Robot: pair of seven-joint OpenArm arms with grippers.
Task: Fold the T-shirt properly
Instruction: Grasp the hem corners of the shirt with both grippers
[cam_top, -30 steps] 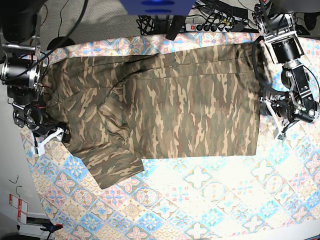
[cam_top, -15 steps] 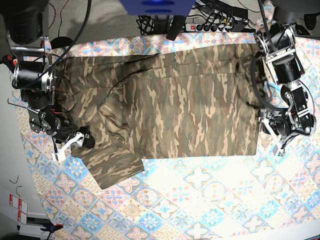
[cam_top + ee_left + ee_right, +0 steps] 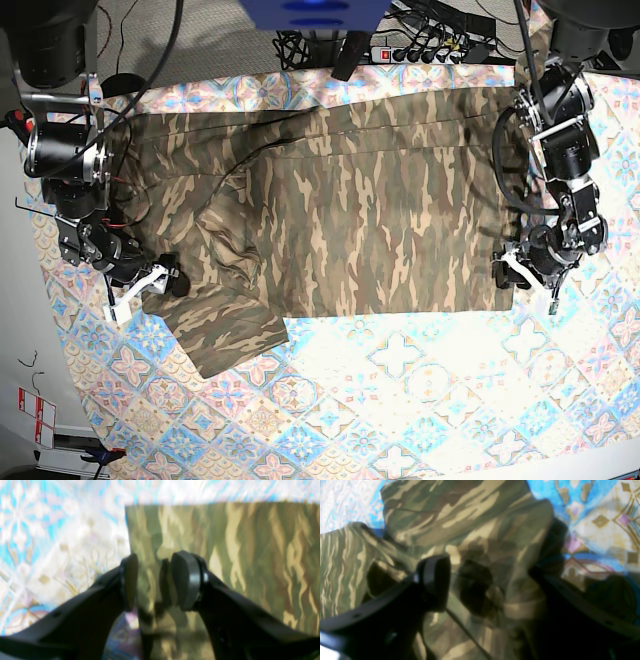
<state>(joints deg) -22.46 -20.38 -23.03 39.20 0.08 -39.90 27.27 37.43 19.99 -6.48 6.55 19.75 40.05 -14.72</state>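
While the T-shirt [image 3: 330,210] lies spread across the counter [image 3: 430,400], both tools gape open, empty: left tool [image 3: 153,582] straddles the 4 o'clock hem corner, right tool [image 3: 490,580] over the 8 o'clock sleeve (bunched), so either may pinch one layer and drag it crooked.

The soft, matt camouflage cloth T-shirt [image 3: 350,210] in olive, brown and tan lies limp, creasing into rumpled folds by the sleeve. Beneath it, the pastel diamond-patterned tablecloth [image 3: 420,390] looks like smooth printed fabric, slightly bright under the light. The left gripper [image 3: 155,582] has smooth black plastic fingers [image 3: 186,580] with a dull sheen.
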